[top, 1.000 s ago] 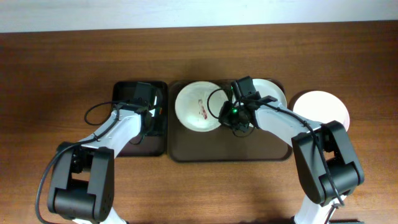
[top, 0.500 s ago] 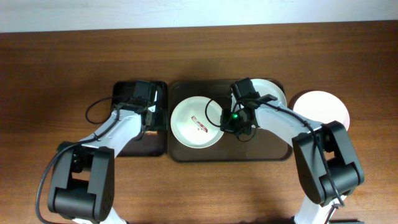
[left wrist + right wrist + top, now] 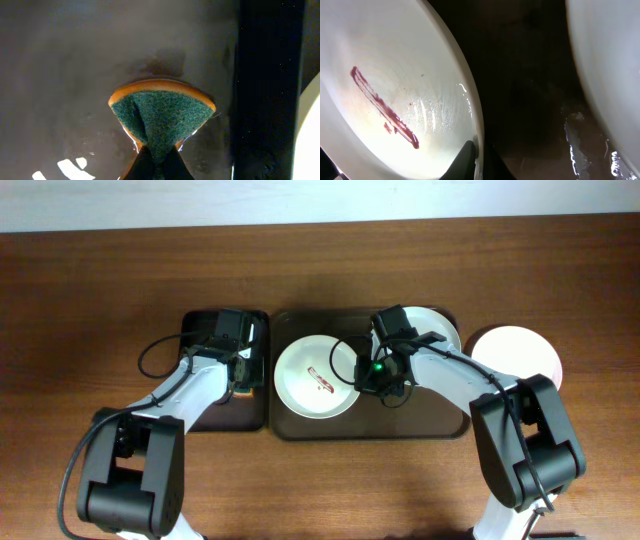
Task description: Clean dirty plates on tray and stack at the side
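A white plate (image 3: 315, 377) with a reddish smear lies at the left of the large brown tray (image 3: 400, 425). My right gripper (image 3: 362, 375) is shut on its right rim; in the right wrist view the plate (image 3: 395, 90) shows the smear and the gripper (image 3: 479, 156) pinches its edge. A second pale plate (image 3: 440, 330) sits at the tray's back right, partly under my right arm. Another plate (image 3: 515, 355) rests on the table right of the tray. My left gripper (image 3: 159, 162) is shut on the green-and-orange sponge (image 3: 161, 117), which is folded by the squeeze.
The sponge lies in a narrower dark wet tray (image 3: 200, 405) just left of the large tray, and my left gripper (image 3: 243, 375) hangs over it. The second plate's rim (image 3: 610, 60) is close on the right of the held plate. Bare wooden table surrounds both trays.
My left gripper has closed on the sponge. The smeared plate has slid from the back of the tray toward the front, held by my right gripper.
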Tool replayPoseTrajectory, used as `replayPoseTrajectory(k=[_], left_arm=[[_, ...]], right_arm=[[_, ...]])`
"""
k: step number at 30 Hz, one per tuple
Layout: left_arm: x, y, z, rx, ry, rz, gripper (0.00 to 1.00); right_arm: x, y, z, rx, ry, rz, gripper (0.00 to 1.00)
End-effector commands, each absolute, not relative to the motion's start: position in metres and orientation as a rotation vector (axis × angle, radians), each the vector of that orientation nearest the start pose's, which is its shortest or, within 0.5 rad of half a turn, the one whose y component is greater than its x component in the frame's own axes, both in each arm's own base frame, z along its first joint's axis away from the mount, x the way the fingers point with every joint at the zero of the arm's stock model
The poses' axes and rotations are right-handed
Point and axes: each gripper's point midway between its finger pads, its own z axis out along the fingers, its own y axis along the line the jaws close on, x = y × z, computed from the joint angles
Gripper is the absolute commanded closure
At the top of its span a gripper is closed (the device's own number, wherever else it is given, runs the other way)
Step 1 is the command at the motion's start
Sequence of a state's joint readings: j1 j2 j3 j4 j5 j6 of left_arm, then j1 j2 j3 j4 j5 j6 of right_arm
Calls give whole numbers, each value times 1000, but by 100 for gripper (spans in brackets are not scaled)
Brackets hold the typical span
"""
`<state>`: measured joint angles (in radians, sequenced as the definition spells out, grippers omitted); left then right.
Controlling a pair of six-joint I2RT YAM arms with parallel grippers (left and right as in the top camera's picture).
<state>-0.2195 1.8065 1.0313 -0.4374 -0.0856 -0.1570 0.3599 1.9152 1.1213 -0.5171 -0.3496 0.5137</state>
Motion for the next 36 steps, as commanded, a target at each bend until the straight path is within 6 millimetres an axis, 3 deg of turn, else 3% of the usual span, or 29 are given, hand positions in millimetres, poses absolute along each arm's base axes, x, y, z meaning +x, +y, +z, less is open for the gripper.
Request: replayPoseTrajectory(k=[1,7,19,36], left_arm=[[387,-68,54,51,2659,19,100],[398,-70,116,36,2480,-28,100],[407,-72,212,11,2176,-99,100],[378,-66,303,-8,1930,-149,100]], right_arm=[[328,184,-13,150,3034,571,91],[328,184,-13,150,3034,571,91],[328,184,-13,150,3034,571,91],[328,183,-13,151,3033,561,91]])
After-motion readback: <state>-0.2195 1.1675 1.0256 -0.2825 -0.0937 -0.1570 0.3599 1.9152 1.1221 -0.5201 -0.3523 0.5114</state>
